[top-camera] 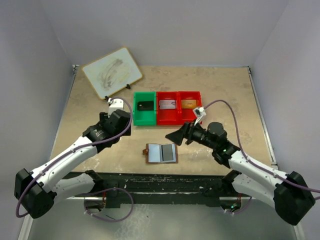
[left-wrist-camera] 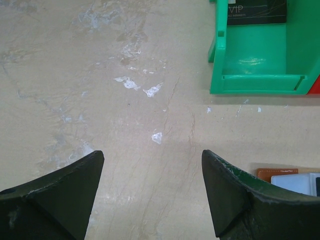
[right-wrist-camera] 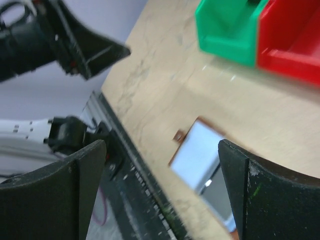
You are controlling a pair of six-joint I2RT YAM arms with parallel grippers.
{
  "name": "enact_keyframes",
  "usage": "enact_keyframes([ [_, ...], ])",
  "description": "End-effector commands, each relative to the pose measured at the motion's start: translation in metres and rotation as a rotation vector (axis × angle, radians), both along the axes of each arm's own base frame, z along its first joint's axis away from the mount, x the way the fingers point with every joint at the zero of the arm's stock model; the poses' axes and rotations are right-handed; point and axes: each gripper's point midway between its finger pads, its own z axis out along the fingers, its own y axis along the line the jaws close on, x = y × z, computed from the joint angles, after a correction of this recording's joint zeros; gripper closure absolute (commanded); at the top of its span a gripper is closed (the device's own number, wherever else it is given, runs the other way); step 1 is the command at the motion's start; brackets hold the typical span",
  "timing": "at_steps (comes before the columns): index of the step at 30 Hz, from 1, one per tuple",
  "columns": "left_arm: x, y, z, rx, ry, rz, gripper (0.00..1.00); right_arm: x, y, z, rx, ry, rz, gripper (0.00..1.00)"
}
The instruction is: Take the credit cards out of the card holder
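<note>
The card holder lies open and flat near the table's front edge, brown-rimmed, with a pale blue left panel and a darker grey right panel. I cannot tell whether that grey half is a card. One credit card lies in each bin: a black one, a silver one and an orange one. My right gripper hangs open just up and right of the holder, with the holder showing between its fingers. My left gripper is open over bare table, left of the green bin.
A green bin and two red bins stand in a row behind the holder. A whiteboard leans at the back left. The table's dark front rail runs close below the holder.
</note>
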Motion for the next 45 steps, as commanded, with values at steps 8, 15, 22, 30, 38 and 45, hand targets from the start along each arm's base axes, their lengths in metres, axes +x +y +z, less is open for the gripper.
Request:
enact_keyframes([
  [8, 0.011, -0.055, 0.004, -0.326, -0.029, -0.046, 0.23, -0.084, 0.036, -0.092, -0.175, 0.359, 0.044, 0.12],
  [15, 0.019, -0.126, -0.024, -0.537, 0.068, -0.222, 0.26, -0.101, 0.046, -0.121, -0.241, 0.461, 0.020, 0.14],
  [22, 0.006, -0.168, -0.051, -0.515, 0.152, -0.367, 0.29, -0.102, 0.041, -0.148, -0.282, 0.557, -0.053, 0.15],
  [30, -0.002, -0.174, -0.098, -0.367, 0.188, -0.371, 0.30, -0.096, 0.018, -0.164, -0.351, 0.626, -0.198, 0.11],
  [38, -0.020, -0.180, -0.121, -0.372, 0.223, -0.379, 0.36, -0.077, 0.002, -0.180, -0.377, 0.670, -0.268, 0.05],
  [45, -0.039, -0.172, -0.125, -0.394, 0.242, -0.362, 0.45, -0.049, -0.001, -0.174, -0.355, 0.635, -0.286, 0.06],
])
